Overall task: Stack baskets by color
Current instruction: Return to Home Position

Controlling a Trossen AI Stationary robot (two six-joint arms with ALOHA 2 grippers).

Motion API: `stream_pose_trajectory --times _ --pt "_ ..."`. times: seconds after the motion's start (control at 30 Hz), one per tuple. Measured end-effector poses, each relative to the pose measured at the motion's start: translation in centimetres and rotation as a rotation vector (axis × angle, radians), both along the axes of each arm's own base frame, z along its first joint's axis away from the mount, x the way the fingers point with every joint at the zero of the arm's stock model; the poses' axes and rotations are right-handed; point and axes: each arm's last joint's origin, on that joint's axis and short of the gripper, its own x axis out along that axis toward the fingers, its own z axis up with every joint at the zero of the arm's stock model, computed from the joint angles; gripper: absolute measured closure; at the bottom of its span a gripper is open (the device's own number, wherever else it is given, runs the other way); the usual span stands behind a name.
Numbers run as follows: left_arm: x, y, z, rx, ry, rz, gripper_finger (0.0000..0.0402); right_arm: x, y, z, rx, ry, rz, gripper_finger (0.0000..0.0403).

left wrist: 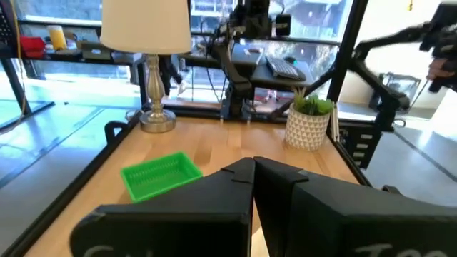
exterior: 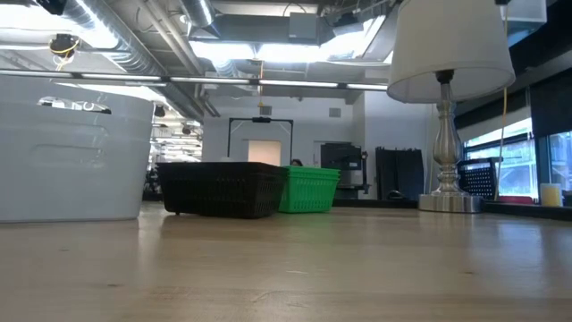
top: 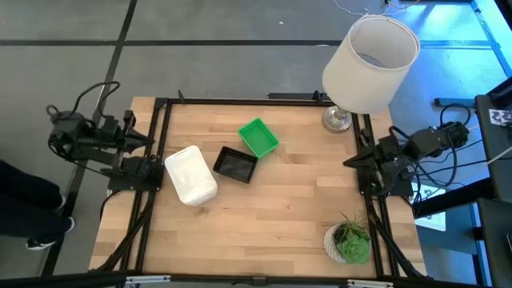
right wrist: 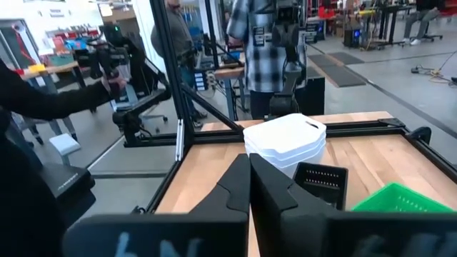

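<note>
A stack of white baskets [top: 190, 174] rests on the wooden table at mid left. A black mesh basket [top: 236, 164] sits right beside the stack, and a green basket [top: 258, 138] stands just beyond the black one, toward the far edge. The low view shows all three on their bottoms: white [exterior: 71, 156], black [exterior: 223, 188], green [exterior: 308, 190]. My left gripper [left wrist: 253, 168] is shut and pulled back at the table's left edge [top: 148, 144], pointing level across the table. My right gripper [right wrist: 249, 160] is shut at the right edge [top: 350, 162], pointing level toward the white stack [right wrist: 285, 143].
A lamp with a big white shade [top: 370, 64] stands at the far right corner. A potted plant [top: 350, 240] stands at the near right corner. Black frame rails [top: 240, 100] run along the table's edges. People [right wrist: 260, 50] stand beyond the left side.
</note>
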Motion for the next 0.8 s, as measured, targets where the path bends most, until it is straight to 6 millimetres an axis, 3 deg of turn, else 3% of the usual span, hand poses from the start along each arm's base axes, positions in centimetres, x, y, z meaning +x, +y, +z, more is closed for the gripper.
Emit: stream_pose_trajectory --times 0.27,0.47,0.63,0.8 --pt "-0.3 0.1 -1.5 0.003 -0.019 0.018 0.0401 -2.4 -1.3 -3.0 0.042 -0.086 -0.001 0.0403" --pt "-0.1 0.1 -1.6 0.025 -0.031 0.041 0.0401 -4.2 -2.3 -5.1 0.089 -0.174 -0.027 0.0403" --pt "0.6 0.0 -2.1 0.023 -0.022 0.056 0.0401 -3.7 -2.0 -6.1 0.029 -0.143 -0.040 0.0403" --pt "2.3 -0.4 -2.7 0.056 -0.073 0.060 0.0401 -3.2 -1.8 -6.1 0.001 -0.245 -0.048 0.0403"
